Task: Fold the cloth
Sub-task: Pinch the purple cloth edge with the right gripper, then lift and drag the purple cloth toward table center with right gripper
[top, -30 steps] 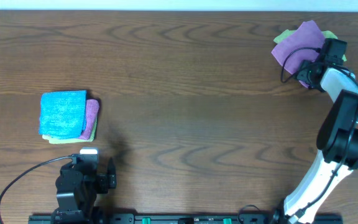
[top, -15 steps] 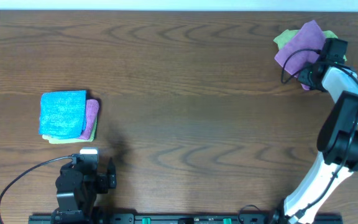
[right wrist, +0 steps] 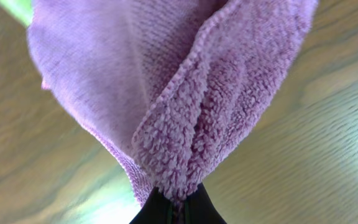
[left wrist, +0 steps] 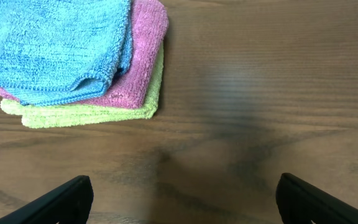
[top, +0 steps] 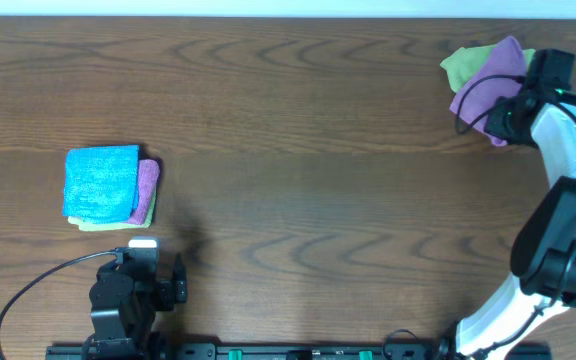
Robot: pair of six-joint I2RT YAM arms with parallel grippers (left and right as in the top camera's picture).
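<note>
I am at the picking-up step. My right claw (right wrist: pixel 169 210) is pinched tight on one edge of the fluffy purple cloth (top: pixel 488 72), far out at the two o'clock corner of the brown wooden desk (top: pixel 298 140). The cloth is bunched up at the claw. Part of it lies over a crumpled light green cloth (top: pixel 458 64) on its ten o'clock side. My left claw (left wrist: pixel 182 199) is wide apart and holds nothing. It sits low at seven o'clock, near a neat stack of folded cloths (top: pixel 106 186), blue on top, then pink, then green. Next, I think I must carry the purple cloth toward the middle of the desk and lay it flat before any fold. I should lift gently so the green one does not drag along.
</note>
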